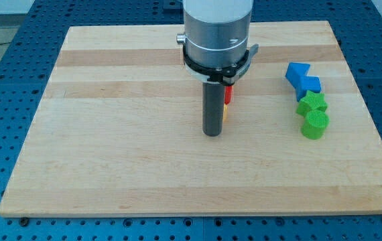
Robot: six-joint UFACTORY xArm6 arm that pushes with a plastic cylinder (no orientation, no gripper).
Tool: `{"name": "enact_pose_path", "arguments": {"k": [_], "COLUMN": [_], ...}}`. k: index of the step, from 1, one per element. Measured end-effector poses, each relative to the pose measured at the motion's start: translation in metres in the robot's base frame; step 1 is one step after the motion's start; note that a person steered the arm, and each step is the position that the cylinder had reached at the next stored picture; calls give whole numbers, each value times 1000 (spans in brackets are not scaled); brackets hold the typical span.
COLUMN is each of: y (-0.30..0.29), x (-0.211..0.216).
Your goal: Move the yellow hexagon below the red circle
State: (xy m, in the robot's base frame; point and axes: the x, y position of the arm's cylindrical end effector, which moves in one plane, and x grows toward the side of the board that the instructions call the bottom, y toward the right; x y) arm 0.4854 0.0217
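My rod comes down from the view's top centre and its tip (212, 133) rests on the wooden board (110, 147). Just behind the rod on its right side, a sliver of a red block (229, 94) shows, with a sliver of a yellow block (225, 114) directly below it. Both are mostly hidden by the rod, so their shapes cannot be made out. The tip is at the lower left edge of the yellow block, touching or nearly touching it.
At the view's right stand two blue blocks (301, 77) touching each other, and just below them a green block (311, 104) and a green round block (315, 124). The board lies on a blue perforated table (3, 73).
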Motion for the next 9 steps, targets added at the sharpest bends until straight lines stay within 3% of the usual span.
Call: {"name": "enact_pose_path", "arguments": {"k": [3,5,9], "y": [0,-43,-23], "x": [-12,-15,-43]}}
